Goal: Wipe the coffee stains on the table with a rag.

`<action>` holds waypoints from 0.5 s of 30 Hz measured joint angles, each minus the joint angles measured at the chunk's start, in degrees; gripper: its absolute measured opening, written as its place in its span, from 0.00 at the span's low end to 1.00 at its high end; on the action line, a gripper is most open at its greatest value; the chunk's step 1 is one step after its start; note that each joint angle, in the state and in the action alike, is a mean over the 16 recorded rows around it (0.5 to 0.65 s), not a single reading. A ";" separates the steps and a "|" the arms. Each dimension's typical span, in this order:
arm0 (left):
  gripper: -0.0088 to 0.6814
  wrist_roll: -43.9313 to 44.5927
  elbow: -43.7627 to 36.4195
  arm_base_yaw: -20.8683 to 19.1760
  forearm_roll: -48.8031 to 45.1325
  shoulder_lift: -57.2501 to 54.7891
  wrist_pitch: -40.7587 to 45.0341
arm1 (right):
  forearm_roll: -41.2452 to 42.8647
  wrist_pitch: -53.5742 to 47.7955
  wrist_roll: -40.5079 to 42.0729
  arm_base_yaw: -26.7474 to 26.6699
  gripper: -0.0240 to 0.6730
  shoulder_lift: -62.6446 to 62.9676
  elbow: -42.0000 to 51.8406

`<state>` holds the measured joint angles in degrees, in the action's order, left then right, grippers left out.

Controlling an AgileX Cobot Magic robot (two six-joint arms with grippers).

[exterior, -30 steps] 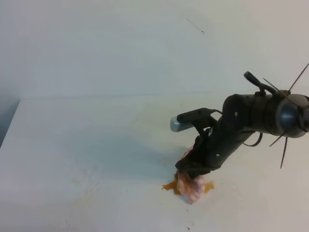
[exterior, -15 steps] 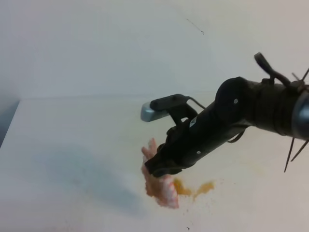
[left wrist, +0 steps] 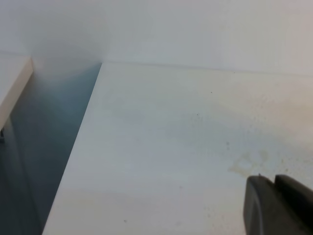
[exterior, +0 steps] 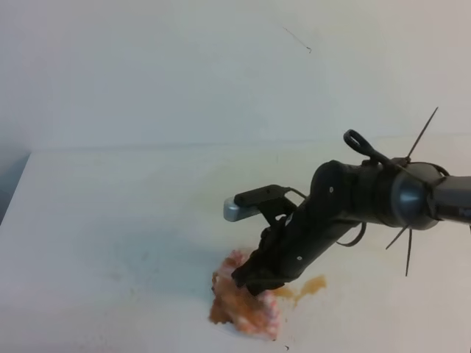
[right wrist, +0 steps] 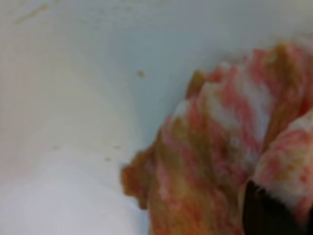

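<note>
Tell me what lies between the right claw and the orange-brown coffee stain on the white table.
Only the bunched pink-and-white checked rag: the right claw grips it and presses it on the stain, as the exterior high view shows.

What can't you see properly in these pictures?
- How the right arm's fingers pinch the bunched pink-and-white checked rag: high view, arm covers them.
- Orange-brown coffee stains under the rag: hidden by cloth.
- Left arm's fingers: left wrist view, cut off at the corner, open or shut unclear.
- Rag's weave: right wrist view, blurred.
</note>
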<state>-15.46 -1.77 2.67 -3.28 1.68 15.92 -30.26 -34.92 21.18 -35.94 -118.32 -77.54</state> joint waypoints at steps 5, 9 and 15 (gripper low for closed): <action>0.01 0.00 0.00 0.00 0.00 0.00 0.00 | 8.14 -1.11 -6.23 2.28 0.08 -0.58 -0.05; 0.01 0.00 0.00 0.00 0.00 0.00 0.00 | 17.82 -3.19 -12.96 3.65 0.08 0.01 -0.08; 0.01 0.00 0.00 0.00 0.00 0.00 0.00 | 31.53 -6.52 -21.52 4.67 0.08 2.17 -0.11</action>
<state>-15.46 -1.77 2.67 -3.28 1.68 15.92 1.27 -41.43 -0.34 -31.27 -116.16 -77.66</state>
